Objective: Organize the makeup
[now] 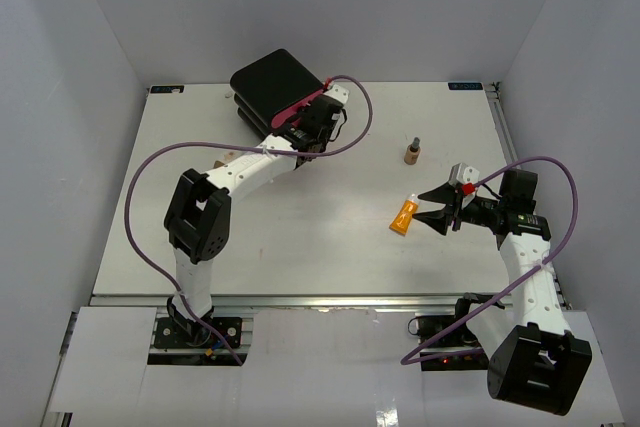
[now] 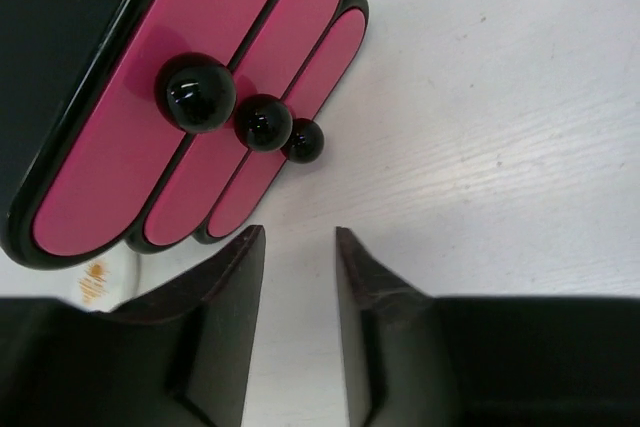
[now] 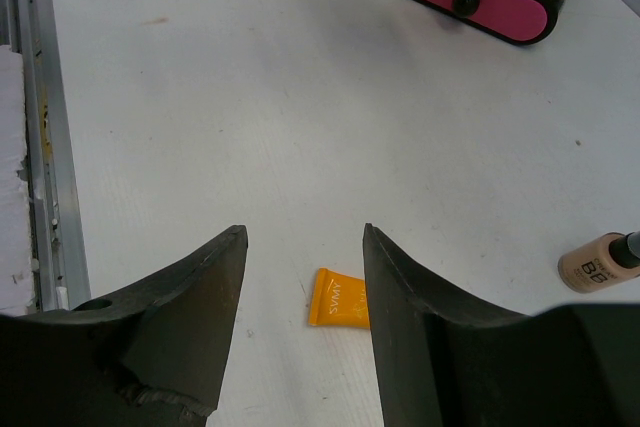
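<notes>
Tube [image 1: 403,217] position: flat on the bench [image 1: 300,257], just ahead of and below the right gripper [image 1: 422,209], whose jaws stand apart with nothing between them. I see its long axis running roughly along the jaw line, so I judge a wrist roll is needed first. The left gripper [image 2: 298,234], jaws narrowly apart and empty, faces the box [image 1: 272,82], well apart from the tube.

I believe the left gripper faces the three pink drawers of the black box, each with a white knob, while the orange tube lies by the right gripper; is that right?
Not quite: the knobs are black, not white, as the left wrist view shows. Otherwise yes: the left gripper faces the three pink drawers of the black box, and the orange tube lies by the right gripper.
</notes>
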